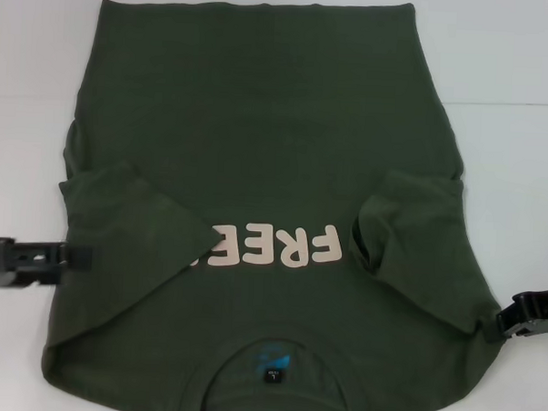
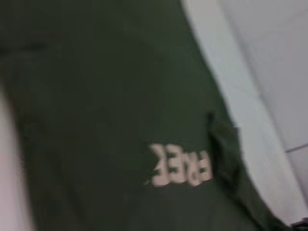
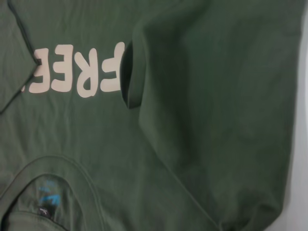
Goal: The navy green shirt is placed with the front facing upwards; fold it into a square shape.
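The navy green shirt [image 1: 259, 123] lies flat with its front up, collar toward me and hem at the far side. Both short sleeves are folded inward over the chest, the left sleeve [image 1: 128, 217] covering an end of the pale pink lettering [image 1: 272, 246]. The black neck label [image 1: 273, 365] shows inside the collar. My left gripper [image 1: 72, 256] sits at the shirt's left edge. My right gripper [image 1: 505, 323] touches the shirt's right edge near the shoulder. The wrist views show the shirt [image 2: 106, 86] [image 3: 216, 72] and the lettering [image 2: 183, 166] [image 3: 77, 70].
The white table [image 1: 514, 134] surrounds the shirt, with bare strips to the left and right and a faint seam line [image 1: 506, 105] at the far right. The shirt's collar end reaches the table's near edge.
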{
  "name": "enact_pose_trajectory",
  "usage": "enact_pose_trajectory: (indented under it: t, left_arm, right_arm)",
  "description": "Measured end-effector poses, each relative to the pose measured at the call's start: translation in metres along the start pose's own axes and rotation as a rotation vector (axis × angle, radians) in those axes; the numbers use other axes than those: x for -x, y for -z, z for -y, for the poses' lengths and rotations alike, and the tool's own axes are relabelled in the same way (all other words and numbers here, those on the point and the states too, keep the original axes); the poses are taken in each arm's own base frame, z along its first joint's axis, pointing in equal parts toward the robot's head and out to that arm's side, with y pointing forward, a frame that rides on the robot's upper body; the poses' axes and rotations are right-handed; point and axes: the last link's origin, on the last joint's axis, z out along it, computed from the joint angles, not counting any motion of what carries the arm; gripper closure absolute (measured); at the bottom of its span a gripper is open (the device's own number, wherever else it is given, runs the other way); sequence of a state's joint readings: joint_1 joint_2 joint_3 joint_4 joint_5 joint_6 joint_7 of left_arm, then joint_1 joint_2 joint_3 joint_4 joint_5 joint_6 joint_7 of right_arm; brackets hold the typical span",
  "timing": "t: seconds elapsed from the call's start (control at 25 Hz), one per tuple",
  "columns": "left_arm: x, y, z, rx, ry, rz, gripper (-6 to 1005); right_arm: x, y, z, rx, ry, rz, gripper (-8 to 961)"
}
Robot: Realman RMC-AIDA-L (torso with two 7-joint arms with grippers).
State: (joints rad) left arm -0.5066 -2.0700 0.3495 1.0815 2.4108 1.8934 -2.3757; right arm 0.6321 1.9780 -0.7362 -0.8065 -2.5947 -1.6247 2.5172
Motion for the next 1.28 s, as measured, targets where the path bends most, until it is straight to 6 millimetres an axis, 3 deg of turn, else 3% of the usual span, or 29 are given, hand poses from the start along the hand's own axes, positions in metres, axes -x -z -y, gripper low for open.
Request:
enact_pose_trajectory:
  t: [0.32, 1.0, 1.28]
  left_arm:
    - [0.004, 0.002, 0.011, -0.173, 0.131, 0.135, 138]
    - [0.008, -0.013, 0.029, -0.29, 0.171, 0.201, 139]
    - [0.012, -0.029, 0.033, -0.304, 0.163, 0.246, 137]
  right_arm:
    - [0.005, 0.0, -0.005, 0.005, 0.035, 0.006, 914]
    - [0.008, -0.002, -0.01, 0.033, 0.062, 0.012, 913]
    - [0.008, -0.003, -0.011, 0.037, 0.07, 0.005, 913]
